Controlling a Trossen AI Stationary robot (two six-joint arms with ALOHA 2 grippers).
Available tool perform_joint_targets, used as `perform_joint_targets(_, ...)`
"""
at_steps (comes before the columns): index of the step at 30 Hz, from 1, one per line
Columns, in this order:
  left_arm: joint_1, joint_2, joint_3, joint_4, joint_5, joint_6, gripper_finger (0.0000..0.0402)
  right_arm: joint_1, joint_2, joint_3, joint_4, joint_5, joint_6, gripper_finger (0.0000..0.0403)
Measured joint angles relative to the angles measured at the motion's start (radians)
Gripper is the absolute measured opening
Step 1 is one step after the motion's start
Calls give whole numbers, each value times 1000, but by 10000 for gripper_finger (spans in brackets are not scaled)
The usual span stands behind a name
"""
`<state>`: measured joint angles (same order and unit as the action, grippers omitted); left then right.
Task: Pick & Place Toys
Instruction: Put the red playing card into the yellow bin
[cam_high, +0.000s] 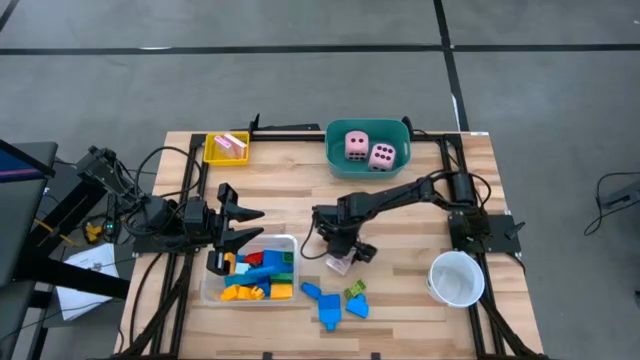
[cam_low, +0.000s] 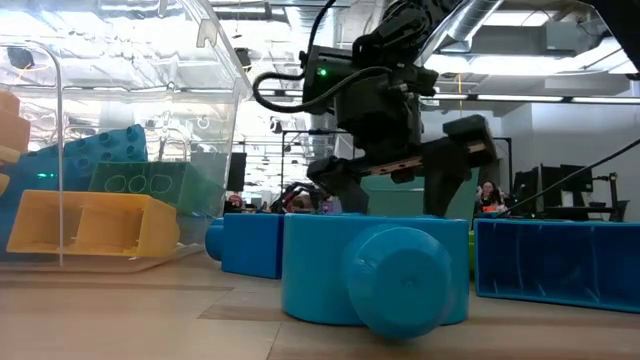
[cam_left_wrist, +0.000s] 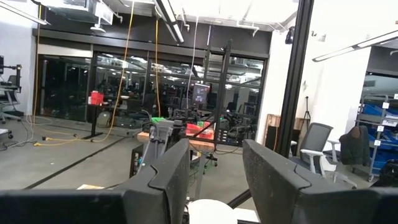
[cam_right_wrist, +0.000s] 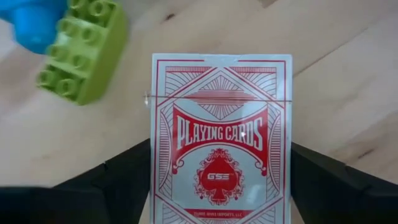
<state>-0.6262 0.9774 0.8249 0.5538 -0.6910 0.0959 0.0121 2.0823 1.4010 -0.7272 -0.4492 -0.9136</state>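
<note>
One card pack (cam_right_wrist: 221, 140) is held just off the desk (cam_high: 400, 200) mid-front, just beside a green block (cam_right_wrist: 84, 53). Right pincer (cam_high: 342, 256) is down over it, fingers wide either side w/ the pack between, gripping it. Probably light, stiff, slick wrap; take it across the long edges. Left pincer (cam_high: 235, 225) waits partly open, empty, above the clear tray (cam_high: 292, 243).
</note>
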Motion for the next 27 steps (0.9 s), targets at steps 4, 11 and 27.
perform_joint_targets(4, 0, 0, 0, 0, 0, 0, 145, -21, 0, 0, -48, -52, 24, 301)
perform_joint_targets(11, 0, 0, 0, 0, 0, 0, 145, -78, 0, 0, -95, -201, 77, 317)
perform_joint_targets(27, 0, 0, 0, 0, 16, 0, 145, -160, -5, 14, -181, -723, 103, 318)
